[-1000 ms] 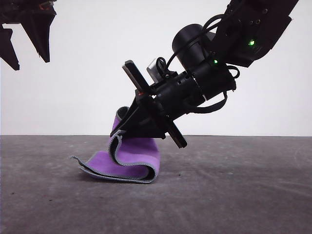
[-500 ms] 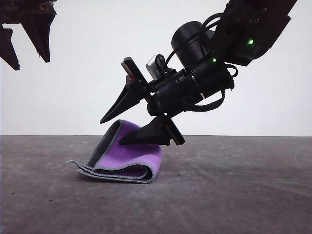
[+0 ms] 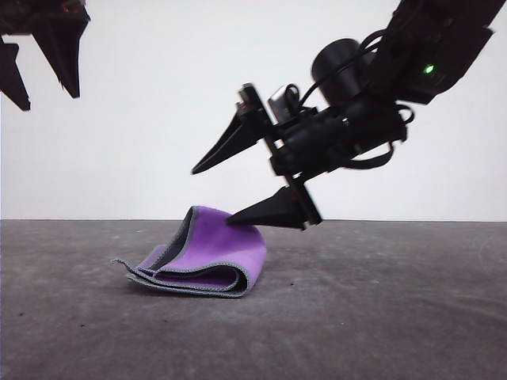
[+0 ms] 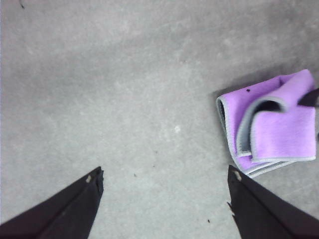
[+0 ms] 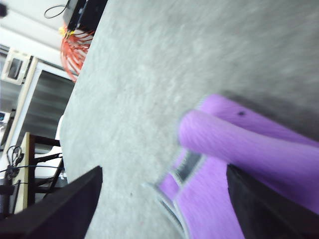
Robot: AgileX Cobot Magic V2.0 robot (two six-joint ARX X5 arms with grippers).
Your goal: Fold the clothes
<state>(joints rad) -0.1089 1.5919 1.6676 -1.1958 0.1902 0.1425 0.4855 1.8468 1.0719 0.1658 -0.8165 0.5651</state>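
The clothes (image 3: 207,257) are one small purple cloth with light grey edging, lying folded in loose layers on the grey table (image 3: 380,317). It also lies at the edge of the left wrist view, clothes (image 4: 271,124), and close up as clothes (image 5: 249,149) in the right wrist view. My right gripper (image 3: 214,194) hangs open just above and right of the cloth, its lower fingertip (image 3: 238,219) at the raised top fold, holding nothing. My left gripper (image 3: 43,87) is high at the upper left, open, with bare table between its fingers (image 4: 70,209).
A plain white wall (image 3: 142,119) stands behind the table. The right wrist view catches the table's edge with red cables (image 5: 75,50) and furniture beyond it.
My right gripper let go of the cloth, opened and drew up and to the right. The cloth dropped into a folded heap. The left arm stayed put.
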